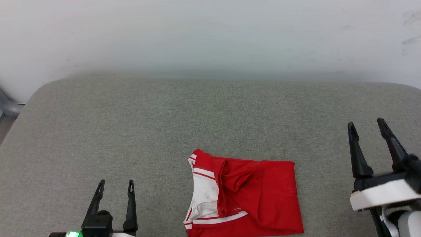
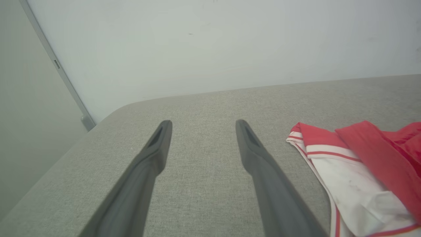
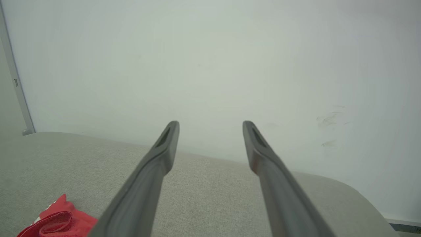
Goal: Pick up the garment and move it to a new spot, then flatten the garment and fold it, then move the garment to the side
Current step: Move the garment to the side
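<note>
Garment: red garment (image 1: 250, 197), folded, lies at the near edge of the grey cushion (image 1: 164, 125), between both grippers.
Left gripper (image 1: 116, 181): 2 fingers spread, empty, by the near edge.
Right gripper (image 1: 366, 122): spread, empty, toward the right edge.
Open room: bare cushion back to the wall (image 1: 210, 33).

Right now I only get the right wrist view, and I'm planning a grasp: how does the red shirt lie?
Observer: The red jersey T-shirt lies folded into a rough rectangle on the grey fabric surface.
Operator: Where's the white sleeve?
Observer: The white sleeve lies on the side facing the open left gripper.
Operator: Any lettering showing?
Observer: None visible; what faces up is red and white, bunched near the middle.
</note>
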You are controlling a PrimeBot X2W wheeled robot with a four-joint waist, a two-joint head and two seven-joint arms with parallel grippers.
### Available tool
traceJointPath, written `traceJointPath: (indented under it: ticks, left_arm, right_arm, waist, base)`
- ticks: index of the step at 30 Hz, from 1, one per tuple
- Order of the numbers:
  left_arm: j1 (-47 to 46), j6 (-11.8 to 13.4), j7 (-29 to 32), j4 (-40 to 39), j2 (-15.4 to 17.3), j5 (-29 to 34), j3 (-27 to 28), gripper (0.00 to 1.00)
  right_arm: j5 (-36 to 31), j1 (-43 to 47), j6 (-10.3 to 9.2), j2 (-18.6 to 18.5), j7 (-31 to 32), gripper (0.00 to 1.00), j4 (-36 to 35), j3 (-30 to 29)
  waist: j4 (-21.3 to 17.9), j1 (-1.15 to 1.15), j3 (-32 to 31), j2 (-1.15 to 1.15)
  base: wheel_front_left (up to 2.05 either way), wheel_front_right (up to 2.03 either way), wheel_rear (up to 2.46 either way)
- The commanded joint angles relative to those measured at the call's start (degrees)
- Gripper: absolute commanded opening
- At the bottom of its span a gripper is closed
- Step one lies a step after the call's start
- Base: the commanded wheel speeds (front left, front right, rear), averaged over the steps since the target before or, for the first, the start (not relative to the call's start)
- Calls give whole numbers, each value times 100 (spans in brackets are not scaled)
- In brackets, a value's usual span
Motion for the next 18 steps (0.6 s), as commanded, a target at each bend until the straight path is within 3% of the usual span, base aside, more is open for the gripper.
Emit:
traceJointPath:
  ticks: [1,12,18]
  left_arm:
    - [-78,-12,-12,-4,28,-19,-17,100]
    - [-253,-24,-12,14,14,-24,-52,100]
    - [-376,-40,-12,23,-12,-22,-95,100]
  right_arm:
    - [129,-289,-5,-209,259,100,-2,140]
    - [1607,-1482,-6,-1623,3284,100,177,1869]
    - [2395,-1671,-5,-2073,4365,100,364,2515]
  waist:
    - [35,0,51,0]
    - [183,0,310,0]
    - [281,0,456,0]
  base:
    - [0,0,0]
    - [0,0,0]
    - [0,0,0]
